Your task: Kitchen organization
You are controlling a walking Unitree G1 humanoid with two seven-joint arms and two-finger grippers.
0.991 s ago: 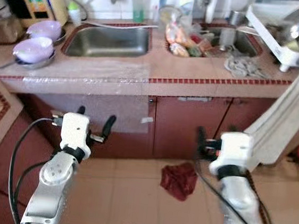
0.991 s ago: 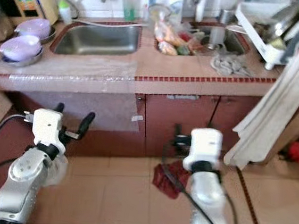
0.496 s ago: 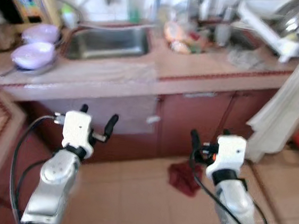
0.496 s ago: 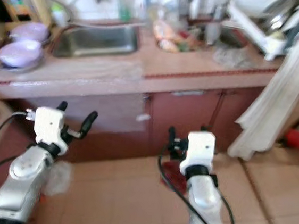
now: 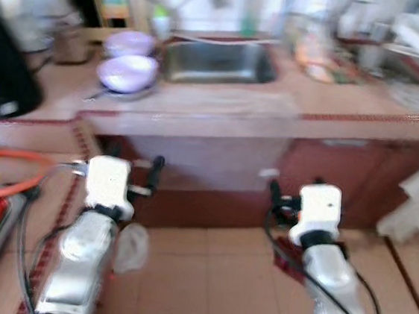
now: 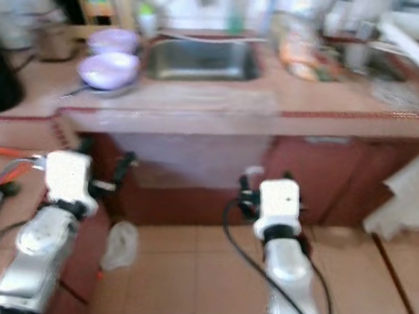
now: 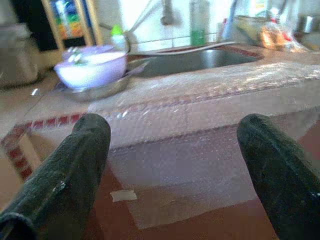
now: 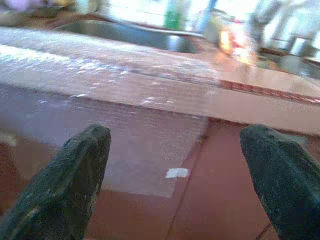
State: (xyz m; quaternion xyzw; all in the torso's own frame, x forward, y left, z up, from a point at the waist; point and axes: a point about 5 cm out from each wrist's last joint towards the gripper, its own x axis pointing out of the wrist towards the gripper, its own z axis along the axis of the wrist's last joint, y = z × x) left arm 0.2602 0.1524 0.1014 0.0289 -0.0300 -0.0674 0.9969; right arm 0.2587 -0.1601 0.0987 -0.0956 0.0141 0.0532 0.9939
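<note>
The whole picture has slid since a second ago: the camera has swung toward the robot's left, so the sink now sits ahead of the arms rather than off to the left, and a dark appliance and an orange cable have come into view. That is the robot turning; the kitchen things themselves have not been shifted. Both arms keep the same raised pose as before.

The left gripper [image 5: 134, 173] hangs with its two black fingers spread wide and nothing between them. The right gripper [image 8: 175, 165] is likewise open and empty. Both are held low, in front of the red cabinet doors [image 5: 328, 169], well short of anything on top.

Straight ahead of and above the left gripper runs the counter edge [image 7: 200, 95], covered by a clear plastic sheet. Beyond that edge lies the steel sink [image 5: 216, 60], and beside it, toward the left gripper's outer side, two lilac bowls [image 5: 127, 72] sit in shallow metal dishes. Past the right gripper, food packets [image 5: 313, 59] crowd the far counter. A crumpled clear bag [image 5: 131, 248] lies on the floor tiles just below the left arm.

By my judgement the organizing has barely begun: nothing is held, the counter is still cluttered, and the robot is only squaring up to it.
</note>
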